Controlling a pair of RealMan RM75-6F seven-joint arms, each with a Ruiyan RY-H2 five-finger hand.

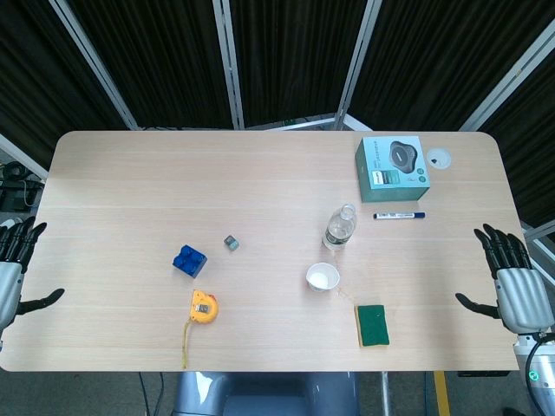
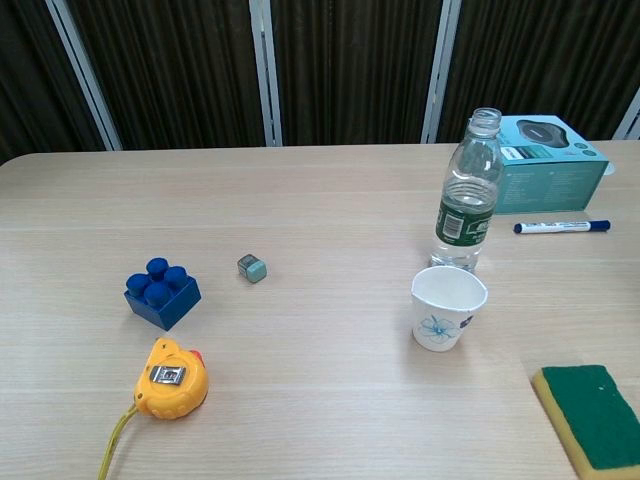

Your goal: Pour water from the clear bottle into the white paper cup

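Observation:
The clear bottle (image 1: 340, 228) (image 2: 468, 190) stands upright with no cap and a green label, right of the table's middle. Just in front of it sits the white paper cup (image 1: 323, 277) (image 2: 447, 307), upright with its mouth up. In the head view, my left hand (image 1: 13, 260) hangs off the table's left edge, fingers spread and holding nothing. Off the right edge, my right hand (image 1: 510, 279) is likewise spread and holds nothing. Both hands are far from the bottle and cup, and the chest view shows neither hand.
A green-and-yellow sponge (image 1: 373, 325) lies right of the cup. A teal box (image 1: 392, 163), a marker (image 1: 399, 215) and a white lid (image 1: 437, 159) lie behind the bottle. A blue brick (image 1: 189, 260), small grey cube (image 1: 231, 243) and yellow tape measure (image 1: 204, 308) lie to the left.

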